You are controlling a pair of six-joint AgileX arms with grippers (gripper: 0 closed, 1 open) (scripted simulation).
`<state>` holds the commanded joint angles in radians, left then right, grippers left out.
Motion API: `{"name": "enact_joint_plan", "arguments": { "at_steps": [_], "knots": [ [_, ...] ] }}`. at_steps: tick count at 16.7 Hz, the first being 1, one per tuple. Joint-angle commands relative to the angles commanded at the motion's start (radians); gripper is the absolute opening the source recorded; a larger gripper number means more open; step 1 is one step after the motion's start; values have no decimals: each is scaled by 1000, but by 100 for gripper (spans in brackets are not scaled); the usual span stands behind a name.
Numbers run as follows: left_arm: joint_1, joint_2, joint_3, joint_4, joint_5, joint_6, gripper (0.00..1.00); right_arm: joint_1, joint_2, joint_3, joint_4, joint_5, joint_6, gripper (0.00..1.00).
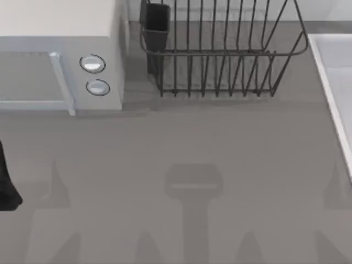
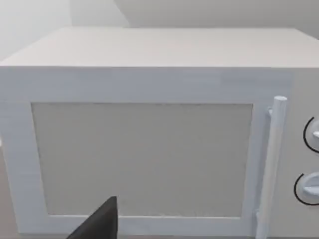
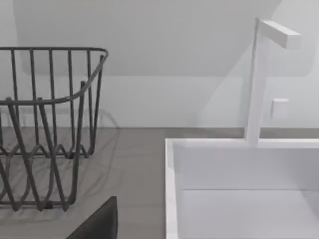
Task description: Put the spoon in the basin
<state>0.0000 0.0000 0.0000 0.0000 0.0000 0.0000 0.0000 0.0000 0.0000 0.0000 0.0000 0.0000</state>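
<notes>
Both of my claws sat back at the near edge, and I could not tell from any view how wide either one stood.

From above, my left arm [image 1: 7,181] was a dark shape at the table's left edge. The microwave [image 1: 60,60] stood far left, the dish rack [image 1: 220,55] with its dark cup [image 1: 157,19] at the back middle, and the basin [image 1: 335,82] ran along the right edge.

At the left wrist, a dark finger [image 2: 99,221] pointed at the microwave door.

At the right wrist, a dark finger [image 3: 99,221] lay near the basin rim, with the faucet [image 3: 261,74] behind it.

I could not find the spoon. I judged the task unstarted; next I needed to locate and grasp it.
</notes>
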Motion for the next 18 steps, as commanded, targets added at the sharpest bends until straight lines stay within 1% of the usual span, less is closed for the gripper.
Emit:
{"name": "enact_joint_plan", "arguments": {
  "at_steps": [4, 7, 18],
  "knots": [
    [0, 0, 0, 0, 0, 0, 100, -12, 34, 30, -34, 0, -7, 100],
    [0, 0, 0, 0, 0, 0, 100, -50, 164, 128, -152, -2, -27, 100],
    [0, 0, 0, 0, 0, 0, 100, -271, 1068, 643, -843, -13, -112, 100]
  ]
}}
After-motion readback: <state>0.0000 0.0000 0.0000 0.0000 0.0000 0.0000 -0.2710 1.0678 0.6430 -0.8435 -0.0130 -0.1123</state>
